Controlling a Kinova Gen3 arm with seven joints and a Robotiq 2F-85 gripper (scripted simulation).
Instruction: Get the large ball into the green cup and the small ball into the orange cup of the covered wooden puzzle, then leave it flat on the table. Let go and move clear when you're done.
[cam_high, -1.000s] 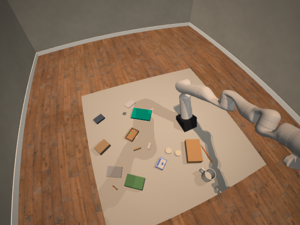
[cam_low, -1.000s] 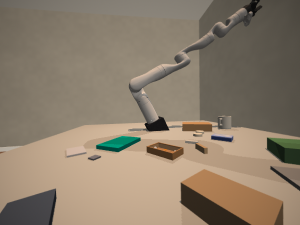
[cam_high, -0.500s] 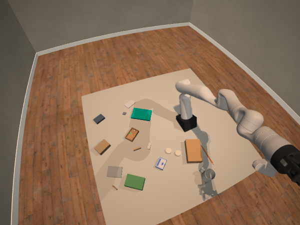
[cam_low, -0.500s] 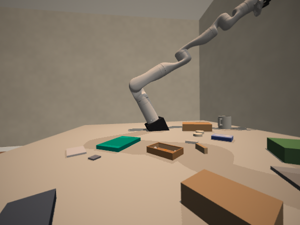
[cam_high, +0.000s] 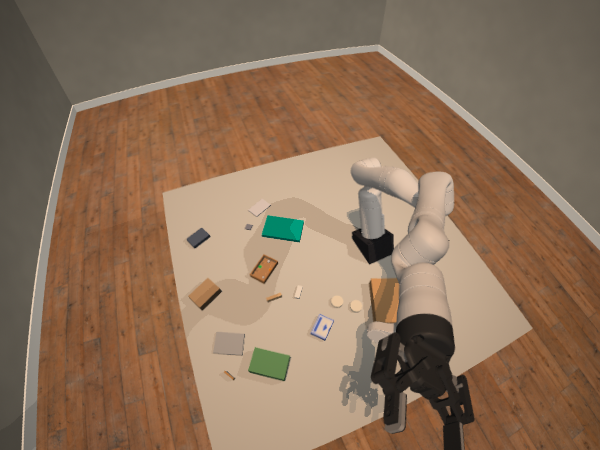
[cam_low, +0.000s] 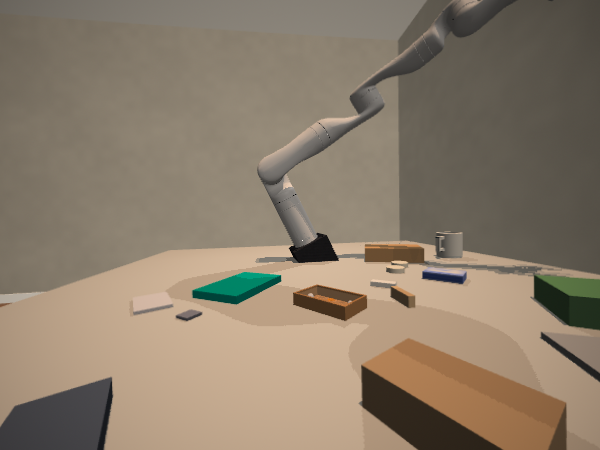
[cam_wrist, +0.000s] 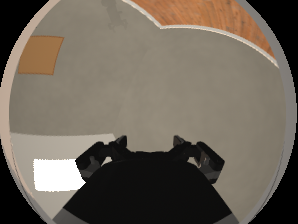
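The puzzle (cam_high: 264, 268) is a small, flat wooden box with a brown rim. It lies flat on the tan bench (cam_high: 310, 175), near the middle. In the top view a green spot shows at one end of it. In the side view an orange patch and a little pale ball show inside, but I cannot tell which ball is which.

Near it lie a flat teal block (cam_high: 283, 228), a small wood stick (cam_high: 274, 297) and a little white block (cam_high: 298, 291). Two round, pale discs (cam_high: 346, 303) sit side by side, just beside a wide wooden slab (cam_high: 384, 300). A dark green block (cam_high: 269, 363), a grey square (cam_high: 229, 343) and a blue and white box (cam_high: 322, 327) sit further out. A grey mug (cam_low: 449, 244) with a handle stands past the slab in the side view.

The arm (cam_high: 415, 235) is smooth and white, with round joints and a black base. The black tool (cam_high: 425, 400) is high up, well away from the puzzle. Its fingers stand wide apart. It holds nothing and touches nothing.
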